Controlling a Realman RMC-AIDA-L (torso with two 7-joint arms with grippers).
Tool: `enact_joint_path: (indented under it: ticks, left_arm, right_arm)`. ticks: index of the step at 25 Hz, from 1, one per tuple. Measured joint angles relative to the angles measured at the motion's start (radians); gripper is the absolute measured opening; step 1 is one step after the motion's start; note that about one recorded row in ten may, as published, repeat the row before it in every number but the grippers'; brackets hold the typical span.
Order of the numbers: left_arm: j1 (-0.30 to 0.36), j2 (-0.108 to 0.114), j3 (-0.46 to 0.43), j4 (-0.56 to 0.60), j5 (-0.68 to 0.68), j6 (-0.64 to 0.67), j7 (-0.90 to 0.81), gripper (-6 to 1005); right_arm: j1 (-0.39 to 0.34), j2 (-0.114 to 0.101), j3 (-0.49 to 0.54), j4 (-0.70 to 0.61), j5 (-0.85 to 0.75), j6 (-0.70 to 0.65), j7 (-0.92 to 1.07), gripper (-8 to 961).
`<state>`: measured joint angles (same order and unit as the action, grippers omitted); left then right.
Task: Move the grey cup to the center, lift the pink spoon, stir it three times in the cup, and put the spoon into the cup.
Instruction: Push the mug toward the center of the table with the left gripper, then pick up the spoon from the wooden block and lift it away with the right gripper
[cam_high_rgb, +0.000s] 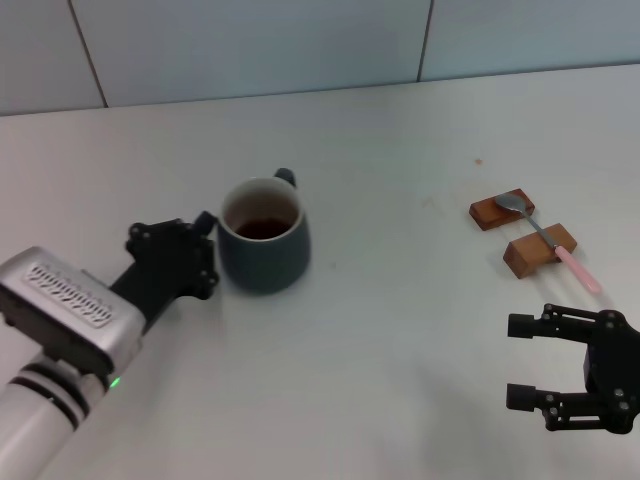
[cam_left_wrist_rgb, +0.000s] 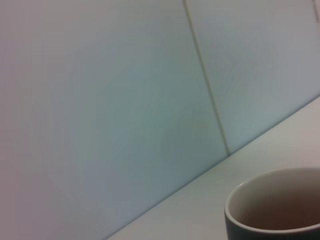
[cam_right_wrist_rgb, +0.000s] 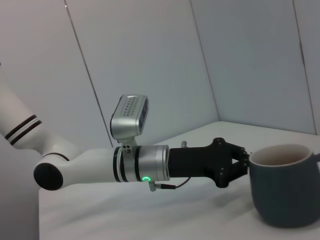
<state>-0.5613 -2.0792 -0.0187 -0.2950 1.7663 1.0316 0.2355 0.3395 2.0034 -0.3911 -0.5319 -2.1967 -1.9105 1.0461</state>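
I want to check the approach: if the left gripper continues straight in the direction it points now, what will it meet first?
The grey cup. The left gripper points at its side wall and is already at it or nearly so; contact is unclear.

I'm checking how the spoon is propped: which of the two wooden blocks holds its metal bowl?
The farther wooden block: the pink spoon has its bowl there, while its handle crosses the nearer wooden block.

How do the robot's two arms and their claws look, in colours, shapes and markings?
The left arm is glossy white with black rings, then a silver cuff with a green light and a thin cable. A silver box with a vent grille sits on it. Its left claw is matte black and angular. The right claw is also black, with two blocky fingers and visible screws.
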Motion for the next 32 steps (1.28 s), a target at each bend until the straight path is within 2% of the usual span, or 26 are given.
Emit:
enact_joint_path:
  ticks: [12,15,18,20,21,22,24,26,27,28,30,31,32]
  left_arm:
    - [-0.037,-0.001,-0.019,-0.063,0.075,-0.027,-0.011,-1]
    - [-0.026,0.001,-0.073,-0.061,0.075,-0.025,-0.027,-1]
    - [-0.002,0.014,-0.137,-0.011,0.077,0.012,-0.166,-2]
    - [0.001,0.016,-0.136,0.013,0.080,0.029,-0.216,-2]
    - [0.006,0.019,-0.128,0.063,0.093,0.068,-0.317,-2]
    - [0.006,0.019,-0.128,0.063,0.093,0.068,-0.317,-2]
    - [0.014,0.018,-0.062,0.294,0.227,0.250,-0.744,-2]
    - [0.015,0.020,-0.009,0.379,0.283,0.337,-0.881,-2]
    - [0.017,0.021,0.062,0.458,0.315,0.420,-0.985,-2]
    - [0.017,0.021,0.062,0.458,0.315,0.420,-0.985,-2]
    - [0.023,0.021,0.143,0.526,0.325,0.493,-1.059,-2]
    - [0.032,0.021,0.229,0.589,0.327,0.553,-1.112,-2]
    - [0.037,0.021,0.265,0.616,0.328,0.578,-1.130,-2]
  right_arm:
    - [-0.002,0.000,0.000,0.001,0.000,0.001,0.000,812]
    - [-0.005,0.000,0.000,0.001,0.000,0.001,-0.001,811]
    - [-0.007,0.000,0.004,0.001,0.000,0.001,-0.002,811]
    - [-0.009,0.000,0.010,0.001,0.000,0.001,-0.004,811]
    - [-0.010,0.000,0.013,0.001,0.000,0.001,-0.004,811]
    - [-0.011,0.000,0.016,0.001,0.000,0.001,-0.004,810]
    - [-0.014,0.000,0.024,0.001,0.000,0.001,-0.004,810]
    - [-0.017,0.001,0.034,0.000,0.000,0.001,-0.003,810]
    - [-0.019,0.001,0.048,-0.002,0.001,0.002,-0.002,810]
    - [-0.019,0.001,0.048,-0.002,0.001,0.002,-0.002,810]
    - [-0.021,0.001,0.061,-0.001,0.001,0.002,-0.001,810]
    - [-0.022,0.001,0.067,0.000,0.001,0.002,-0.001,809]
    - [-0.024,0.003,0.076,0.000,0.001,0.001,-0.001,809]
